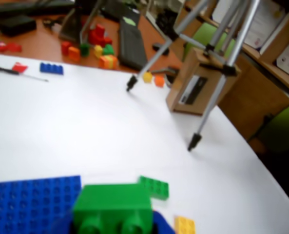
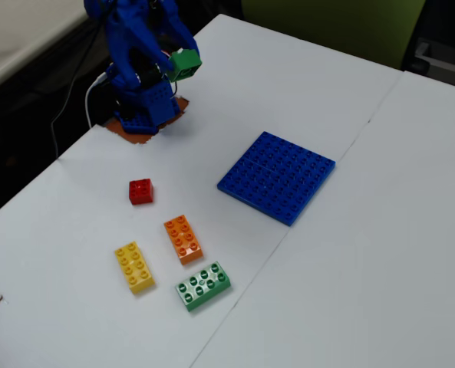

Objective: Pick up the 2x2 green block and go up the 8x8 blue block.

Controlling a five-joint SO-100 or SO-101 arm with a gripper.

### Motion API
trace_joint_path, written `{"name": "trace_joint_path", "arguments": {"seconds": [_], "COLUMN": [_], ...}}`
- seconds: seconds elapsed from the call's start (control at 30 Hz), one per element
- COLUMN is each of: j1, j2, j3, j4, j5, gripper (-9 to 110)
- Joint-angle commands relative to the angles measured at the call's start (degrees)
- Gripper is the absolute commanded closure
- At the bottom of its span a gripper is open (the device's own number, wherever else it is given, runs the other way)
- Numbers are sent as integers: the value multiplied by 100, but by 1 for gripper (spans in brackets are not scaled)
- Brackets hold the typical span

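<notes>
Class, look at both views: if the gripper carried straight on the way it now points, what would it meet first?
Probably the white table. The gripper, shut on the green block, points out and down, towards the blue plate's near edge or just short of it; depth is unclear.

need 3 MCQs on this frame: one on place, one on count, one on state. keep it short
1. Where is the 2x2 green block?
A. on the blue baseplate
B. in the gripper, off the table
C. beside the red brick

2. How many loose bricks lie on the white table in the fixed view, baseplate aside?
A. two
B. four
C. six

3. What is on the 8x8 blue block?
A. nothing
B. the orange brick
C. the yellow brick

Key: 1 B, the gripper holds it aloft near the arm base. 2 B, red, orange, yellow, light green. 3 A, only bare studs show.
</notes>
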Motion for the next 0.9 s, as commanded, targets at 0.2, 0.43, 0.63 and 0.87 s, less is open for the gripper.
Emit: {"name": "trace_joint_path", "arguments": {"seconds": [0.2, 0.43, 0.63, 0.87], "j1": [-1230, -1758, -2030, -2145], "j2": [-343, -1116, -1916, -3182], "j3": [-264, -264, -264, -1266], "j4": [-1459, -2874, -3331, -2065], "j5": [800, 2039, 2241, 2136], "gripper": [99, 101, 101, 101]}}
